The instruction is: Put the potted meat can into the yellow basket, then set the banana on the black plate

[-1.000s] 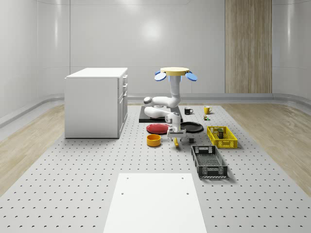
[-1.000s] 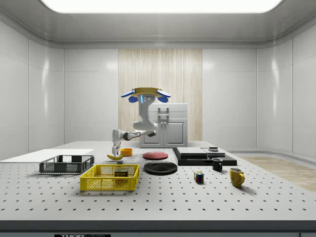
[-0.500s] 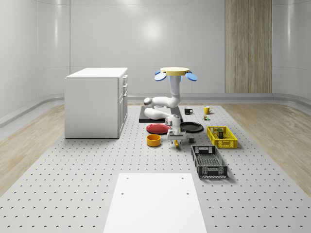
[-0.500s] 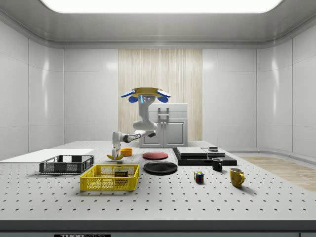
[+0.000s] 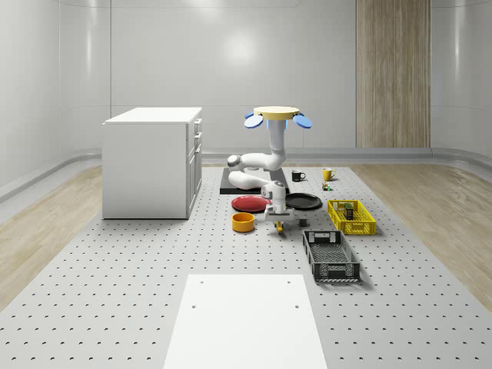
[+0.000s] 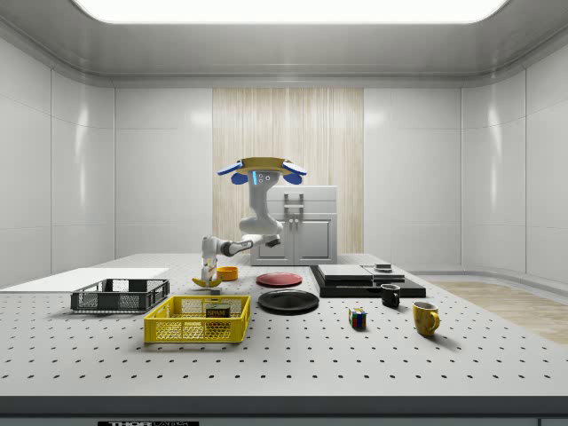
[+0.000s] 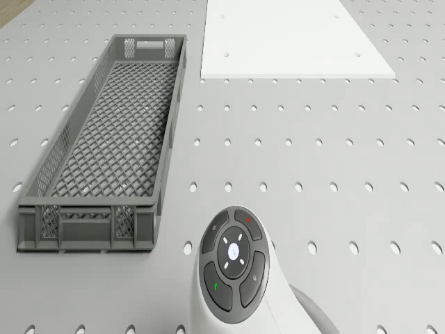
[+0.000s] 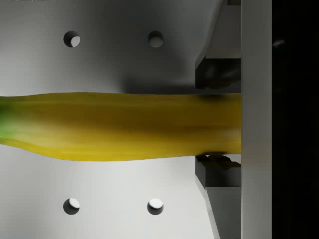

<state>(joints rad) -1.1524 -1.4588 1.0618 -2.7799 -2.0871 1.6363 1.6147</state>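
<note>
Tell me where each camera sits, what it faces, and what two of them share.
Whole-scene view: high off the robot, facing the disc-topped robot and its bent arm.
Side view: table level, facing the yellow basket; robot's disc top, arm show.
Drone view: close above the arm's wrist, facing the grey crate; arm joint shows.
Wrist view: facing the table; fingers clamp the banana.
Whole-scene and side share the black plate.

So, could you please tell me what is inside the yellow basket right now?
The yellow basket holds the potted meat can, seen over its rim. Parts of its floor are hidden from view.
</note>
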